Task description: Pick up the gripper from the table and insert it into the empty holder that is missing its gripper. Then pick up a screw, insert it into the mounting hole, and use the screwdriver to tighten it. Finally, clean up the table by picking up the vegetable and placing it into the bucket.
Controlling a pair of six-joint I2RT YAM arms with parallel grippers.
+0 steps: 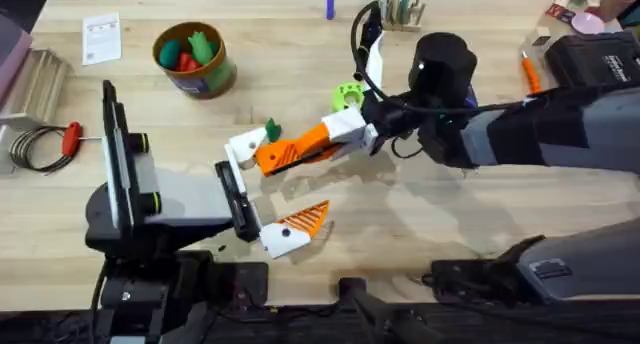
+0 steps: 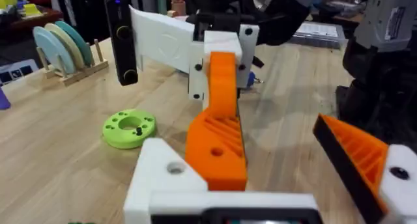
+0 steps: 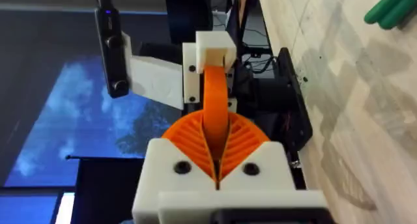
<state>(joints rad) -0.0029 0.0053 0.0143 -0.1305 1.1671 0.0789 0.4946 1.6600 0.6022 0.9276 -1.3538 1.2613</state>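
We count two arms and two pincers over the surface, plus one vegetable, one bucket, one holder and one lime-green disc. The left pincer (image 1: pixel 293 179) is released, and its two fingers, the nearer white and orange and the farther just the empty white holder, are spread wide and point toward the middle of the surface. The left arm lies low and level from its base. The right arm reaches across from the right side, and its wrist is turned so that the right pincer (image 1: pixel 275 159) lies nearly flat just above the wood. Its orange pads are clenched on a loose orange gripper piece. The piece sits inside the left pincer's spread, right against that pincer's farther finger. The vegetable (image 1: pixel 272 131) lies on the bare surface just beyond the right pincer's tips, beside the left pincer's farther finger and touching neither that we can see. The disc (image 1: pixel 348 94) rests flat close behind the right pincer's white mount. The bucket (image 1: pixel 193 56) stands upright well beyond the left pincer, with green and red toy foods inside. The dish rack is well apart from both pincers at the surface's far edge, with its slats upright.
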